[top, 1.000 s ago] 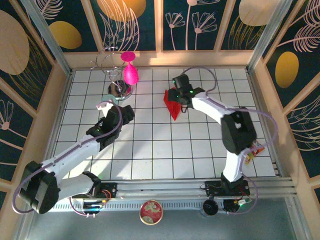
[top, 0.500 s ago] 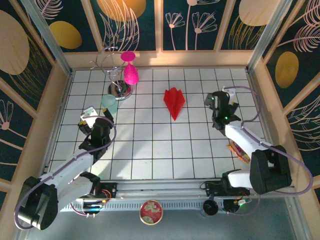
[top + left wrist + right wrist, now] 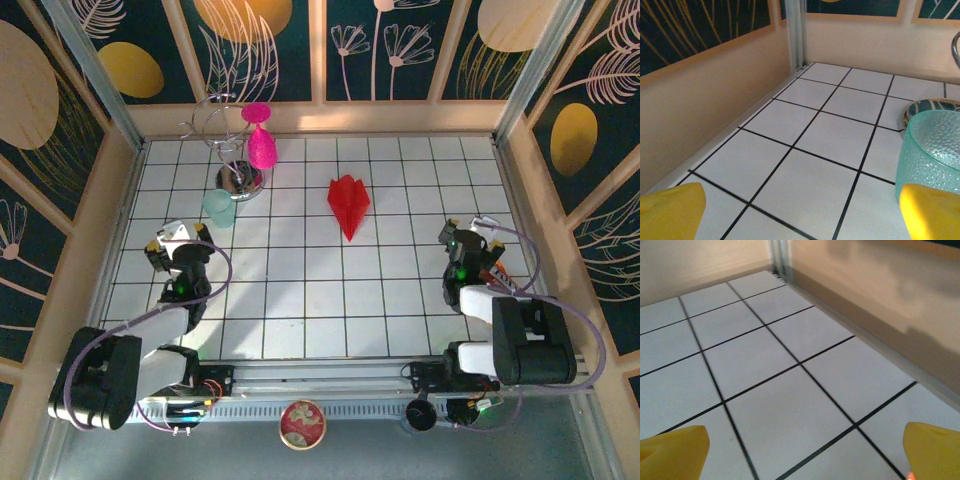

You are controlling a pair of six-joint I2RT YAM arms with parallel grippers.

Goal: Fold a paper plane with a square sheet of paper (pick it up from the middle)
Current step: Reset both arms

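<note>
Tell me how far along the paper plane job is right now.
Done: the red sheet is creased into a narrow pointed dart, the paper plane, lying on the grid table. In hand: nothing. The left gripper and the right gripper are both open and empty, each low on its own side, well apart from the plane. Left: seemingly nothing beyond parking the arms.

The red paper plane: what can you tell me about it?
The paper plane is bright red creased paper folded into a narrow dart, with its point toward the near edge and its wider, notched end toward the far side. It lies flat on the far half of the white gridded table, about midway across, and nothing else touches it.
</note>
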